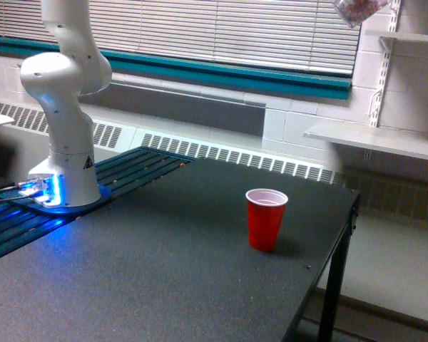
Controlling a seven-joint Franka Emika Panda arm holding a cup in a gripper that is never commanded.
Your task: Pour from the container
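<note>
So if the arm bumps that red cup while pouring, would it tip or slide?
Likely tips easily: the red cup stands upright, tall and narrow at its base. It looks empty, so probably light. The dark table looks matte, so perhaps little sliding.

A cup (266, 218) stands upright on the table (164, 271), toward the exterior view's right. The arm's base (64, 178) sits on the blue slatted surface beside the table at the far left, well apart from it. The container (357, 10) hangs tilted at the top edge, above and right of the cup, before the blinds (221, 32).
</note>
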